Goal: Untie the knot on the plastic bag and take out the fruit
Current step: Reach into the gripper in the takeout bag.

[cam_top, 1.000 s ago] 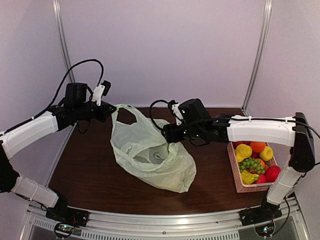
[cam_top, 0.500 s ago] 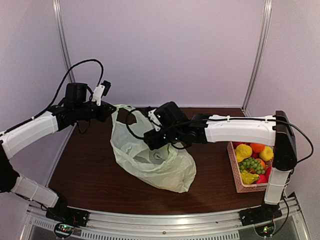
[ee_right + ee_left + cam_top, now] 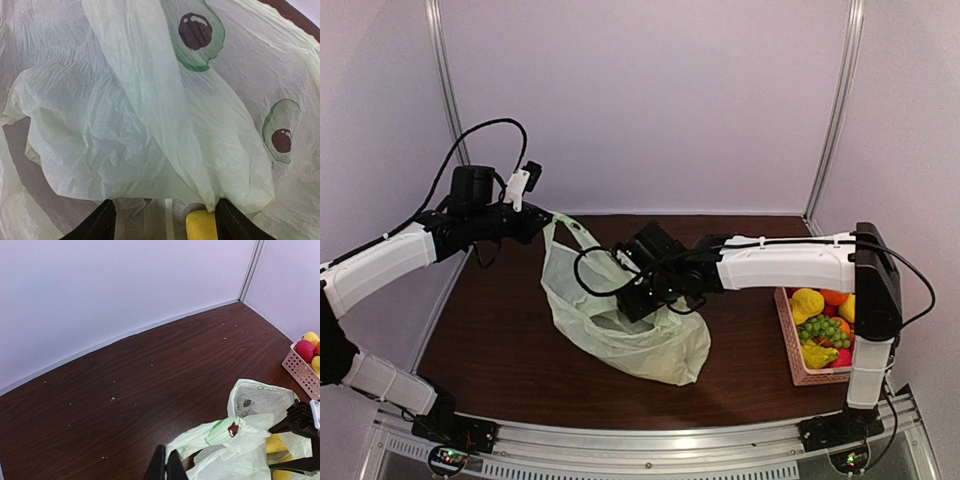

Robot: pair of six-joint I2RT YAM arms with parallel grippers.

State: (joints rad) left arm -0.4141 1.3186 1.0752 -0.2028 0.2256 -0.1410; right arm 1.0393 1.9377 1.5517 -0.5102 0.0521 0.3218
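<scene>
Two tools are engaged with the plastic bag (image 3: 665,350), which is spread on the worktop (image 3: 480,340) — the left tool (image 3: 542,222) is clenched on a handle loop (image 3: 200,437). The right tool (image 3: 162,222) is splayed apart inside the bag's mouth — a yellow fruit (image 3: 200,224) is seen between its fingers.

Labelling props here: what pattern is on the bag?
Pale green bag with avocado-like prints: green outlines around dark brown pits. Shows best in the right wrist view.

We moved our right gripper (image 3: 632,303) away from the right edge and down into the bag (image 3: 665,350).
</scene>
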